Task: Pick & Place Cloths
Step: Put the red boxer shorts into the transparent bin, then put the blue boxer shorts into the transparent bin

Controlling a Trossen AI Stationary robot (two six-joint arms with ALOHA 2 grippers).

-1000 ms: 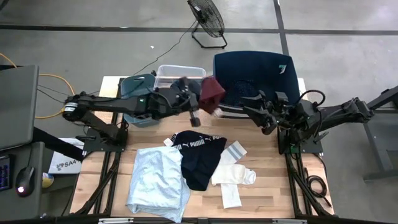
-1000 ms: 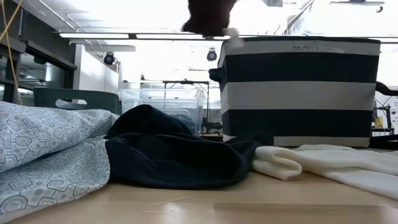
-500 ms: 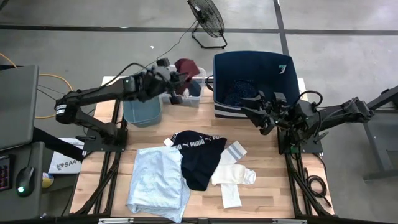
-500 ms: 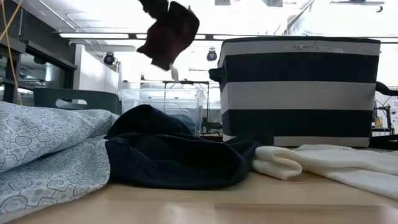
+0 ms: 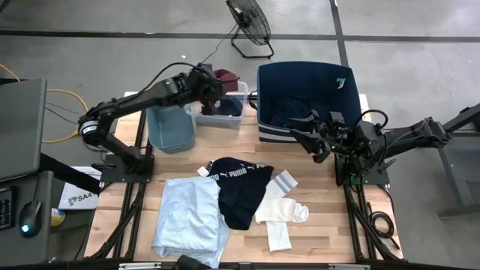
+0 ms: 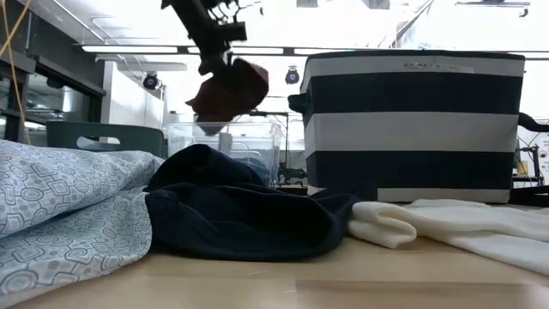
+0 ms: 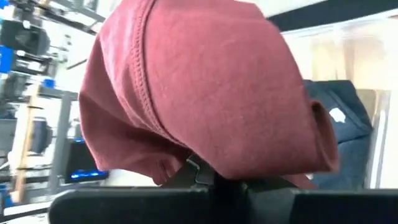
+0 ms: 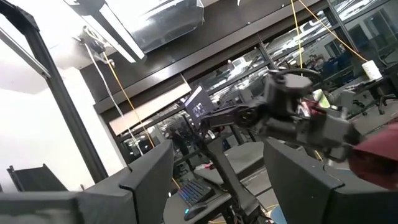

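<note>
My left gripper (image 5: 213,88) is shut on the maroon cloth (image 5: 226,76) and holds it above the clear bin (image 5: 204,112). In the low view the maroon cloth (image 6: 229,89) hangs just over the clear bin's rim (image 6: 225,127). The pale-blue cloth (image 5: 191,217), the black PUMA cloth (image 5: 241,191) and the white pieces (image 5: 282,214) lie flat on the table. A dark dotted cloth (image 5: 289,109) lies in the navy bin. My right gripper (image 5: 306,132) waits open beside that bin. My left gripper pinches the maroon cloth between its two fingers (image 7: 198,177) at a bunched fold (image 7: 186,149); the number of layers cannot be told. The cloth is lifted clear and bulges slack past the fingers, hanging over the clear bin.
The teal bin (image 5: 170,129) stands left of the clear bin, and the navy striped bin (image 5: 307,94) right of it, along the far edge. A dark cloth (image 5: 229,109) lies in the clear bin. Bare wood (image 5: 330,217) shows at the near right.
My left gripper has carried the maroon cloth from beside the navy bin toward the table's left and far edge, to above the clear bin, and has come down, so the cloth now hangs just above that bin's rim. It has stayed shut.
</note>
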